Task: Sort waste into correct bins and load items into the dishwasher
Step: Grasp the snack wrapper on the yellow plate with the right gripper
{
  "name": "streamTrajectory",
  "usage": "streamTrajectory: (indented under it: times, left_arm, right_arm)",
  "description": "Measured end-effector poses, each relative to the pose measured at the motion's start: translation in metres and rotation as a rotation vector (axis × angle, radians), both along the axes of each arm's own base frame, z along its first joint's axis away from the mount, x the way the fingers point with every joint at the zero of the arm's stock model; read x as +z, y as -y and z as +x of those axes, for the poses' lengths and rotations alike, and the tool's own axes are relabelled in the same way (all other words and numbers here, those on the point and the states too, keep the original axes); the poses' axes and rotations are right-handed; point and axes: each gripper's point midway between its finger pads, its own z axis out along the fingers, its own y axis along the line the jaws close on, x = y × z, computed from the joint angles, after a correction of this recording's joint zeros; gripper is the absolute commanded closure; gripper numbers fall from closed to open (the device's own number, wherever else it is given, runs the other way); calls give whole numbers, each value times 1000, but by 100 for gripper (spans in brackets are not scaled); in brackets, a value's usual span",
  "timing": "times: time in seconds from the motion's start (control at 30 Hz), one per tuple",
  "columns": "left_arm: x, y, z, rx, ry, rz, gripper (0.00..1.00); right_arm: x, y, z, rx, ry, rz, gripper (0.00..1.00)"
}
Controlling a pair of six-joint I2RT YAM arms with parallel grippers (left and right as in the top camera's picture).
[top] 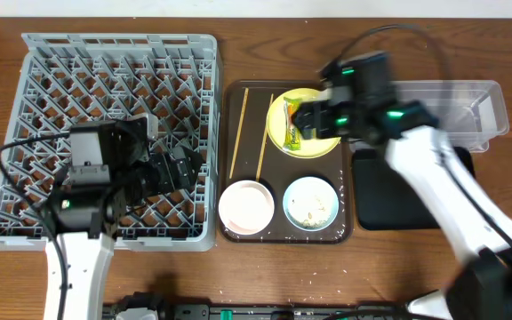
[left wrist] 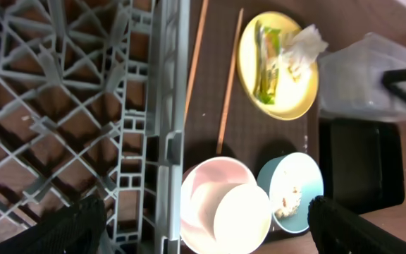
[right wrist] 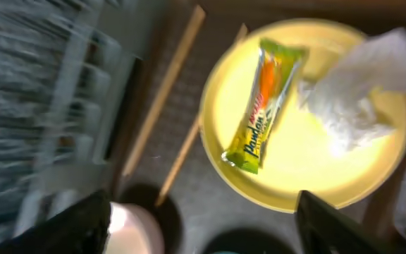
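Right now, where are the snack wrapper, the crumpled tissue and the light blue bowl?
snack wrapper (right wrist: 266,106): right wrist view, middle of the printed face.
crumpled tissue (right wrist: 358,99): right wrist view, centre of the white wad.
light blue bowl (left wrist: 296,171): left wrist view, bare inner wall near the rim.

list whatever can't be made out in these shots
- tissue: hidden in the overhead view by the right arm, which also covers much of the yellow plate.
- dish rack: smeared by motion blur in the right wrist view.
- clear tub: cut off by the right edge of the left wrist view.
- scraps in the blue bowl: too small overhead to identify.
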Motion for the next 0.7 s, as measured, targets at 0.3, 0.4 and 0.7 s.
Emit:
streamTrajectory:
  times: [0.3,0.4,0.7]
  left_arm:
    - [-37,0,10,-1,-147,-9,7]
    - [-45,9,-4,-25,-237,-65,8]
    - [41,13,-14,-91,117,-29,7]
  right_arm:
    - [-132,-18,36,-177,-53,-234,82]
    - [-148,-12,43,-250,-69,-246,99]
    - [-73,29,44,-340,-60,-150,99]
